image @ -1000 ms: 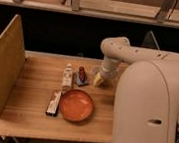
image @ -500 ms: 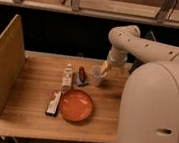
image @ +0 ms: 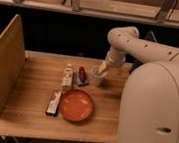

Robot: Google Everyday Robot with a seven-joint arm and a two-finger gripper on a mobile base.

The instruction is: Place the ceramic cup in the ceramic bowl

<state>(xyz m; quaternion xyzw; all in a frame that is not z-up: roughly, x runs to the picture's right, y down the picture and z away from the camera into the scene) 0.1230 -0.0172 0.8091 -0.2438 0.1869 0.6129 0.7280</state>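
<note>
The small off-white ceramic cup (image: 98, 78) stands upright on the wooden table (image: 37, 108), behind and to the right of the orange-red ceramic bowl (image: 76, 105). The bowl sits empty near the table's front. My gripper (image: 102, 69) hangs from the white arm just above the cup's rim, pointing down at it.
A slim white bottle (image: 67, 76) and a small red item (image: 82, 75) stand left of the cup. A flat dark-and-white package (image: 54, 102) lies left of the bowl. A wooden side panel (image: 1, 68) walls the table's left. My white arm body (image: 155, 111) fills the right.
The arm has swung back and to the right, uncovering more of the table. The gripper has risen over the cup. The cup, bowl and other items have not moved.
</note>
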